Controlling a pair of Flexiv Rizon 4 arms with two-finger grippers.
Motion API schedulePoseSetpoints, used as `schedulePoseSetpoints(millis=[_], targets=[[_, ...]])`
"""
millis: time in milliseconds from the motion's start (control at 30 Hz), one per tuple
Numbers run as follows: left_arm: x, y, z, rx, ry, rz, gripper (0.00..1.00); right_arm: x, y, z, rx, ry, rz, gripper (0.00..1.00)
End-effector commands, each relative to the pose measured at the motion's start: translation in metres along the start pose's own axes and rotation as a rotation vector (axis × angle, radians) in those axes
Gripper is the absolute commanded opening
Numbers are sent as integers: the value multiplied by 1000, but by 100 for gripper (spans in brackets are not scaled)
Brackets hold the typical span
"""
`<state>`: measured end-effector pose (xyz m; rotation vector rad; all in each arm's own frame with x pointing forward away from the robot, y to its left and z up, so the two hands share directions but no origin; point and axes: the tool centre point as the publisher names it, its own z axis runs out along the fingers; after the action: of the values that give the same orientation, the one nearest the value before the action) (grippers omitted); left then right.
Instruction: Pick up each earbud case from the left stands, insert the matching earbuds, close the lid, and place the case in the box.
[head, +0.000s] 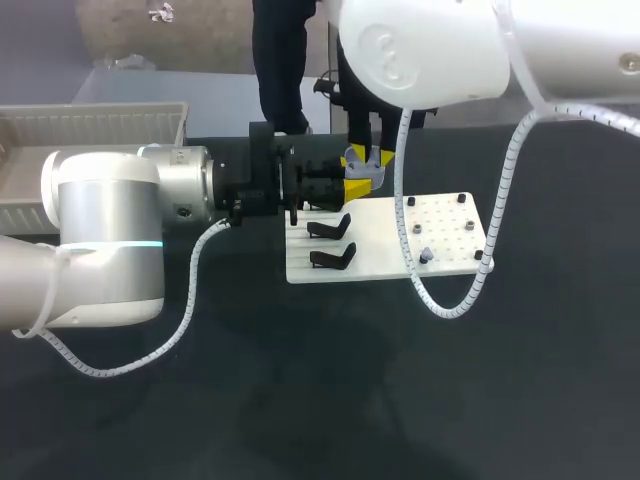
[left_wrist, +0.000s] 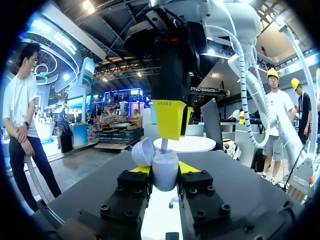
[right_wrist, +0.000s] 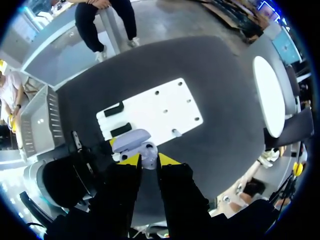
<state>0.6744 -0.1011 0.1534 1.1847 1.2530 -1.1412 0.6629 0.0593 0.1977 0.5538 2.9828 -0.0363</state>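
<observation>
A lavender earbud case (left_wrist: 165, 172) with its lid (left_wrist: 142, 151) swung open is held upright between the yellow tips of my left gripper (left_wrist: 164, 169), above the white board's back edge (head: 365, 171). My right gripper (left_wrist: 171, 120) comes straight down over it and is shut on a pale earbud (left_wrist: 164, 145), whose lower end is at the case's opening. From the right wrist, the earbud (right_wrist: 148, 149) sits between the right gripper's (right_wrist: 148, 159) tips, with the case lid (right_wrist: 131, 140) just ahead. Another earbud (head: 425, 255) stands on the board's right part.
The white board (head: 440, 225) lies mid-table with two black stands (head: 330, 228) (head: 333, 258) on its left part, both empty. A white slatted bin (head: 90, 125) sits at the table's far left. Dark tabletop stretches in front of the board.
</observation>
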Motion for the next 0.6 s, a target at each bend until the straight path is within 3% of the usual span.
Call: schedulePoseSetpoints(millis=[33, 600], targets=[[1, 0, 0, -3, -3, 2, 0, -2, 3, 1, 3, 3, 0, 0], [1, 0, 0, -3, -3, 2, 0, -5, 4, 6, 7, 9, 1, 0]])
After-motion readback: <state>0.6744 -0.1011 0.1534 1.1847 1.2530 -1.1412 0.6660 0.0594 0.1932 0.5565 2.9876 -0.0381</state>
